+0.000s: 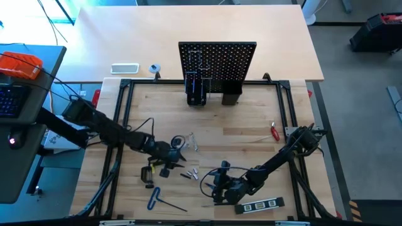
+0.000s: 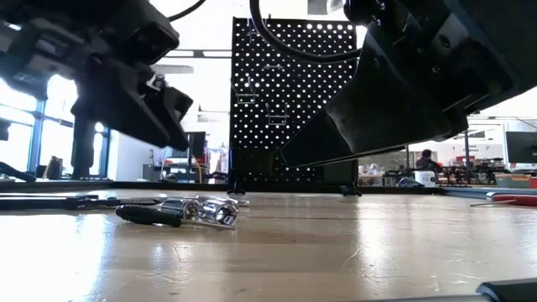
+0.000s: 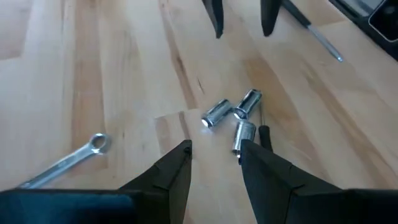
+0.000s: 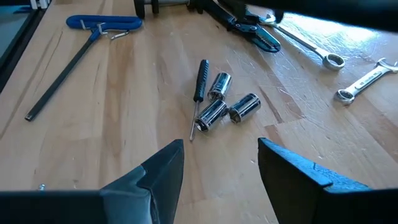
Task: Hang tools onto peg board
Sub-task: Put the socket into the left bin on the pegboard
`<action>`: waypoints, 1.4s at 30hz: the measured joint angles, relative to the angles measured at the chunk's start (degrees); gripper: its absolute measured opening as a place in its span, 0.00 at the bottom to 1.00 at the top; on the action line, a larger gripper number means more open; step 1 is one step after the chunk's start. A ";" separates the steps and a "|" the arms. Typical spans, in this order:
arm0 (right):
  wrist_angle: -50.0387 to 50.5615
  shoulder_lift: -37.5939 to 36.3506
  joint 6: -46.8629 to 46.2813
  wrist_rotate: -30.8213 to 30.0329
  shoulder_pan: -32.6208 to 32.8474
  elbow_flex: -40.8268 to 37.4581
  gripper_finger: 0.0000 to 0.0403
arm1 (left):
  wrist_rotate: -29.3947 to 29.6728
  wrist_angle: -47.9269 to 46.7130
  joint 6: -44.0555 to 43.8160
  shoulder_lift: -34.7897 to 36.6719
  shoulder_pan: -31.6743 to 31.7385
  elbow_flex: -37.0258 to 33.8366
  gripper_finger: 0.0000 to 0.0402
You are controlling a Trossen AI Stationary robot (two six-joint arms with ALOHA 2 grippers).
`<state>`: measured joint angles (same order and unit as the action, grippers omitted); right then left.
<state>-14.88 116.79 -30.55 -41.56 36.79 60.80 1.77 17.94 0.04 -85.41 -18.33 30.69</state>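
The black peg board (image 1: 217,63) stands upright at the table's far middle, with holder boxes (image 1: 196,91) at its base; it also shows in the low view (image 2: 294,101). Three silver sockets (image 3: 233,115) and a small black-handled screwdriver (image 4: 199,81) lie flat on the table between my grippers. My left gripper (image 3: 214,152) is open and empty just left of them, above the table. My right gripper (image 4: 221,149) is open and empty just to their near right. A blue-handled hex key (image 4: 99,25), silver wrenches (image 4: 367,78) and a black level (image 1: 260,205) lie loose on the table.
A black C-clamp (image 1: 149,176) lies near the left arm. A red-handled screwdriver (image 1: 274,132) lies at the right. A wrench (image 3: 62,162) lies beside my left gripper. A black frame (image 1: 125,113) borders the wooden table. Bare wood lies between the tools and the peg board.
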 joint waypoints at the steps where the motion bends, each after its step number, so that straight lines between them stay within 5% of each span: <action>1: -0.11 0.00 -0.01 0.00 0.01 0.00 0.50 | 0.04 0.62 0.06 -0.63 -0.19 -0.12 0.32; 15: -0.43 0.00 -2.45 0.00 0.01 0.00 0.50 | -6.22 11.39 2.05 -12.80 -0.61 0.66 0.32; 30: -0.43 0.00 -2.14 0.00 -0.80 0.00 0.50 | -6.21 14.08 6.18 -13.34 -0.77 0.73 0.32; 42: -0.68 0.00 -2.43 -0.02 -0.80 0.00 0.50 | -7.44 5.87 8.82 -13.37 -0.39 4.52 0.32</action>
<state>-15.56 116.79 -32.97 -41.58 35.99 60.80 -5.66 23.81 8.86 -98.78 -18.72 35.21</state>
